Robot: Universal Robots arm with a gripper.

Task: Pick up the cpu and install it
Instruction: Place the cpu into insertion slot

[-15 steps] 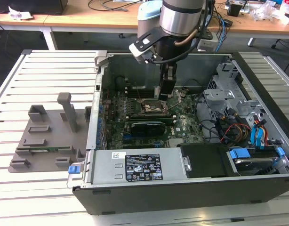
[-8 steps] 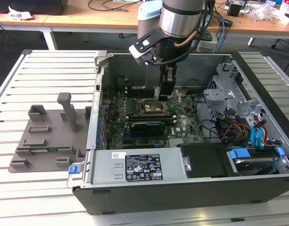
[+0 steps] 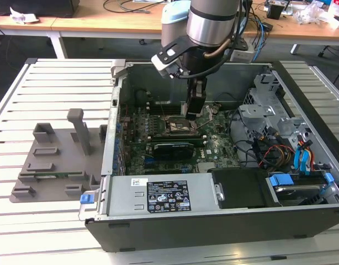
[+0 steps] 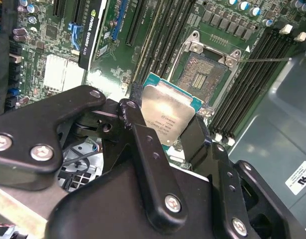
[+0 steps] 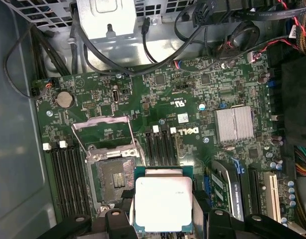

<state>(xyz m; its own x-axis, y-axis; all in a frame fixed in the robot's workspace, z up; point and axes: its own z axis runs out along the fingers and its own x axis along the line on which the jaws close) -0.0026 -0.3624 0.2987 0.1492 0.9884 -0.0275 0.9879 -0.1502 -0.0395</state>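
Faint print sits on the pale metal lid of the cpu [image 5: 163,204], too slight to make out. A white sticker [image 5: 182,118] on the green circuit board [image 5: 183,89] and a large label [image 3: 167,196] on the grey power supply box [image 3: 125,199] also carry writing.

In the second wrist view, a black finger [image 4: 143,149] covers one corner of the cpu. In the exterior view the arm's dark head blocks part of the board inside the open computer case [image 3: 111,143].

The pincer [image 4: 165,119] is clenched on the cpu, one finger pressed to each of two opposite edges. The chip hangs lid up, clear of the board and just beside the socket [image 5: 113,174]. The socket's metal frame [image 5: 100,130] is swung open and its contacts lie bare.

Right beside the case, a grey plate with raised blocks [image 3: 53,160] lies on the slatted counter [image 3: 59,77].
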